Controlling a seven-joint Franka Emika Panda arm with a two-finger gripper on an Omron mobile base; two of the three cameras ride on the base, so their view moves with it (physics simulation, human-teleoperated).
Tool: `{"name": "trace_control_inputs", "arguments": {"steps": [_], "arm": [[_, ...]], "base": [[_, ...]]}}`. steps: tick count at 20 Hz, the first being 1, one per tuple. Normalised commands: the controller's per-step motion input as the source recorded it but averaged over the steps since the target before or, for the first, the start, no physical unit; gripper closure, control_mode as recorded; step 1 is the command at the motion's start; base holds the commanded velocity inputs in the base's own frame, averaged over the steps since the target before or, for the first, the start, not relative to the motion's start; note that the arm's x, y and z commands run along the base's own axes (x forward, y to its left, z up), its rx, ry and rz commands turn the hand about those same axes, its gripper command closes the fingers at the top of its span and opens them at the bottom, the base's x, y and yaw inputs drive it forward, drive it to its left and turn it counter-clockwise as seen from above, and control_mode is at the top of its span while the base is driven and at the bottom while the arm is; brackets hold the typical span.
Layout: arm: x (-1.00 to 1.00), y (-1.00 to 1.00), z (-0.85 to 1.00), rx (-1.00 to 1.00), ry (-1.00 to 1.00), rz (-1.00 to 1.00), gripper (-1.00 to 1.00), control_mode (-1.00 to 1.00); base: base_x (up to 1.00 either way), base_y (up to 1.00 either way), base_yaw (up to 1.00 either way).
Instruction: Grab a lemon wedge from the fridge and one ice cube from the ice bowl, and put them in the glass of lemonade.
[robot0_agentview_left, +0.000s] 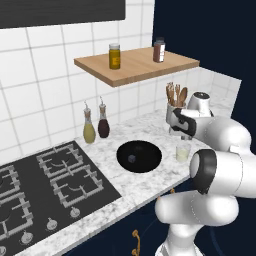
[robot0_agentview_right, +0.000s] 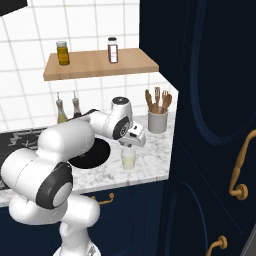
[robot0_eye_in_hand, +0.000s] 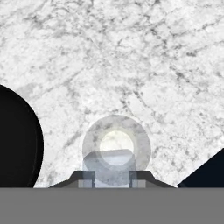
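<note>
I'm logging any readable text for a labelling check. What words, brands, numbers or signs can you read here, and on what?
None can be read.
The two jars on the wooden shelf, amber and brown: no legible label.
The two bottles by the wall: no label visible.
The hob knobs: no markings visible.

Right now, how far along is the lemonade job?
Near the end, it seems. The gripper hangs right above the glass of lemonade, holding a pale ice cube between its fingertips, not yet dropped. The black ice bowl beside the glass holds a small pale speck, possibly another cube. I cannot tell whether a lemon wedge is already in the glass; if not, that fridge trip is left.
</note>
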Motion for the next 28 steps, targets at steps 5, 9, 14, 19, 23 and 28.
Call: {"name": "trace_control_inputs", "arguments": {"steps": [5, 9, 14, 19, 23, 28], "arm": [[0.0, -0.12, -0.08, 0.0, 0.0, -0.01, 1.0, -1.0], [0.0, -0.06, -0.01, 0.0, 0.0, 0.0, 1.0, -1.0], [0.0, 0.03, 0.0, 0.0, 0.0, 0.0, 1.0, -1.0], [0.01, 0.05, -0.05, 0.0, 0.0, -0.01, 1.0, -1.0], [0.15, 0.0, -0.21, 0.0, 0.0, -0.01, 1.0, -1.0], [0.11, 0.0, -0.1, 0.0, 0.0, 0.0, 1.0, -1.0]], "base": [[0.0, 0.0, 0.0], [0.0, 0.0, 0.0], [0.0, 0.0, 0.0], [0.0, 0.0, 0.0], [0.0, 0.0, 0.0], [0.0, 0.0, 0.0]]}}
